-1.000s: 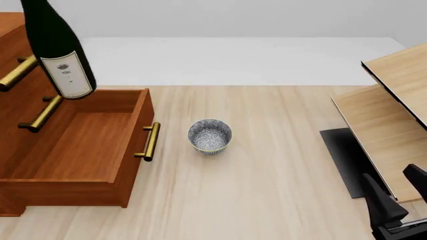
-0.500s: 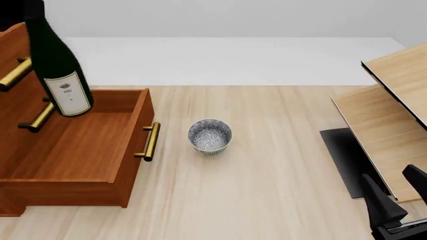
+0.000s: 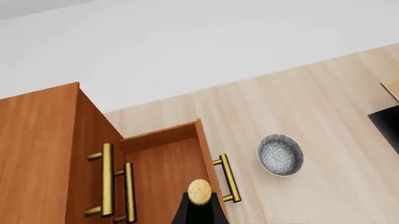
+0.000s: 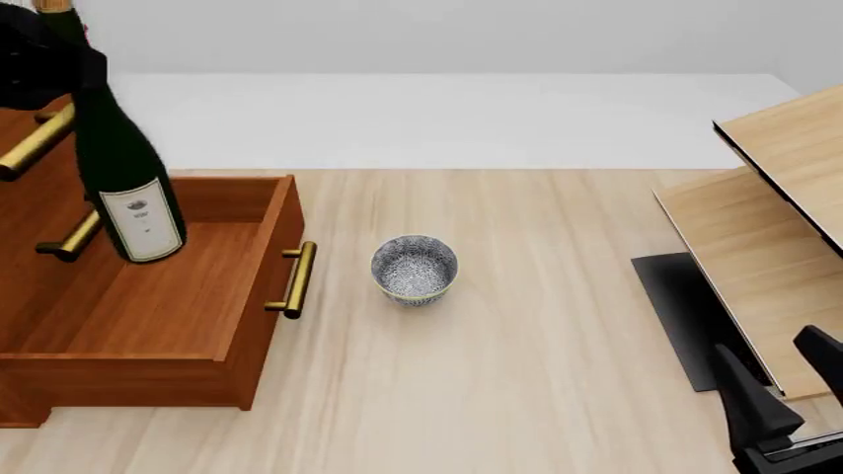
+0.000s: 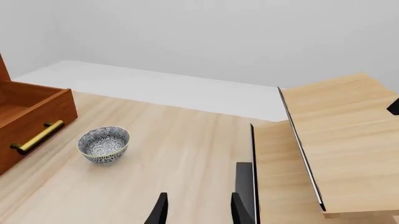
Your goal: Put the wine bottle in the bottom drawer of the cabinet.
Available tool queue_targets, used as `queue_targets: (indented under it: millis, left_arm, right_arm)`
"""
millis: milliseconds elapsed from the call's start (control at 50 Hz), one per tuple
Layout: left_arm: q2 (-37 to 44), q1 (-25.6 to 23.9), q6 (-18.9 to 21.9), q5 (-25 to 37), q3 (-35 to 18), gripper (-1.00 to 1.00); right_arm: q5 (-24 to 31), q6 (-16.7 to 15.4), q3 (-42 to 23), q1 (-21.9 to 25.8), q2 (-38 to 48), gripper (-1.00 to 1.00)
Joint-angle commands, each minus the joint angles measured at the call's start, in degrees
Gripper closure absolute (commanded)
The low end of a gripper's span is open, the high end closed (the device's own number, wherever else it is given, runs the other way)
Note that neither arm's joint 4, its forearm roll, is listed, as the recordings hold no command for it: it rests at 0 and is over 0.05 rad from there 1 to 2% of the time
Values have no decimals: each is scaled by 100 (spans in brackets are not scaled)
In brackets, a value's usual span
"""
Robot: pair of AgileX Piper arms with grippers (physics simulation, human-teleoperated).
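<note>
The wine bottle hangs almost upright, its base low over the back of the open bottom drawer. My left gripper is shut on the bottle's neck at the top left. In the left wrist view the bottle's tan cork shows between the dark fingers, above the drawer. The cabinet stands at the far left and also shows in the left wrist view. My right gripper is open and empty at the near right; its fingers show in the right wrist view.
A small speckled grey bowl sits on the table just right of the drawer's brass handle. A pale wooden shelf unit with a black base fills the right side. The bowl and shelf unit show in the right wrist view.
The bottle has come down toward the open drawer, and my left gripper on its neck has dropped into view at the top left. The right arm has not moved.
</note>
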Motion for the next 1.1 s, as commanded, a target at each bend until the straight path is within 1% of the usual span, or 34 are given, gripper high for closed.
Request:
queue_targets:
  millis: [20,100,140,180,200,320,580,620,700,860,1100]
  left_arm:
    - [-28,52,-74,-60,142,100]
    - [-17,78,-78,-77,143,100]
    - [-14,94,-18,-93,172,100]
    - [4,92,-54,-89,163,100]
    - [1,107,-3,-109,194,100]
    - [-31,89,-106,-197,397,100]
    - [-1,115,-225,-382,618,100]
    - [11,97,-301,-393,649,100]
    - [15,115,-281,-446,715,100]
    - [-84,70,-313,-538,1015,100]
    - [-202,35,-377,-639,1322,100]
  right_arm:
    - [8,-9,0,6,-3,-100]
    - [7,-9,0,0,1,-100]
    - [7,-14,1,4,3,-100]
    - [11,-18,1,9,3,-100]
    - [11,-17,1,5,2,-100]
    - [12,-19,1,-1,7,-100]
    - [34,-20,3,-24,3,-100]
    - [43,-23,3,-23,-2,-100]
    - [46,-25,3,-27,6,-100]
    - [54,-31,3,-24,7,-100]
    - [60,-37,3,-21,3,-100]
